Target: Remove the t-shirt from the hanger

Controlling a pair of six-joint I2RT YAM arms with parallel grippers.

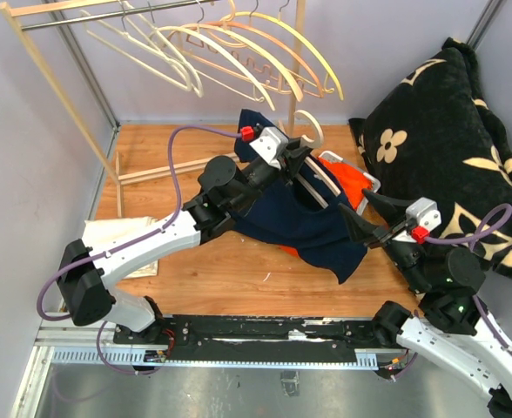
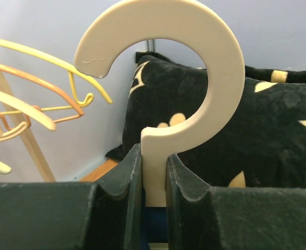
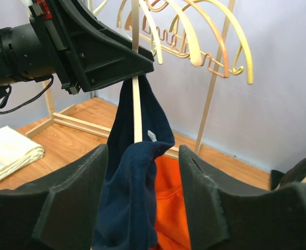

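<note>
From above, the left gripper (image 1: 298, 152) reaches to the middle of the frame and has the hanger (image 1: 310, 126) by its cream hook. The navy t-shirt (image 1: 304, 226) droops below it over the wooden table (image 1: 195, 261), partly covering an orange cloth (image 1: 350, 178). The right gripper (image 1: 356, 225) sits at the shirt's right edge, and a rack (image 1: 30, 52) of spare hangers fills the upper left. In the left wrist view the two dark fingers (image 2: 122, 182) press on either side of the hook's neck at the bottom centre, a firm pinch on the hanger (image 2: 215, 67). In the right wrist view the right gripper (image 3: 142, 156) stands well apart, with the t-shirt (image 3: 132, 198) hanging loosely between its jaws, unsqueezed, and the hanger's pale bar (image 3: 137, 109) rising above the collar. I judge the step in hand to be the stripping itself: the hanger is secured, the shirt not yet off. The next move calls for the right jaws to close on the cloth near the collar and draw it down, off the bar.
</note>
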